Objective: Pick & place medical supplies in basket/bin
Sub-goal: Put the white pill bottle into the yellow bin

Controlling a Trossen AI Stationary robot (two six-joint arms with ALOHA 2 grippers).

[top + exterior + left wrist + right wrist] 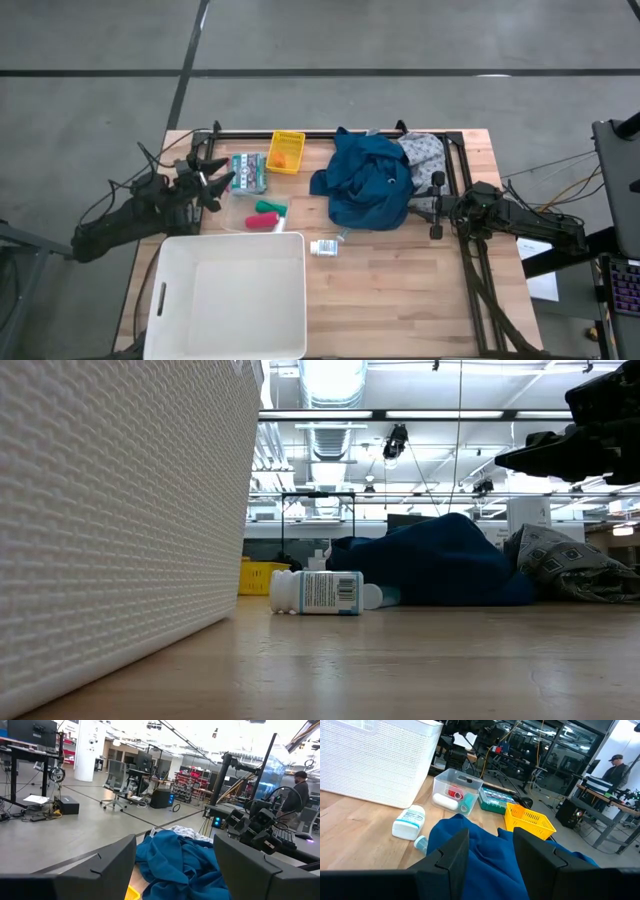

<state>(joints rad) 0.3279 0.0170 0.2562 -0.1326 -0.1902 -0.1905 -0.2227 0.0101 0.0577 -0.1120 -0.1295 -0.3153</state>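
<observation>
Woven-textured white tub looms beside a capped white bottle; my right gripper, fingers parted, empty, edges the rumpled blue garment.

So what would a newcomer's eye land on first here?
The big white tub at the table's near left, which holds nothing visible. Then the heaped blue garment at the far middle, close beside the right tool. A white bottle lies on its side between tub and garment.
</observation>
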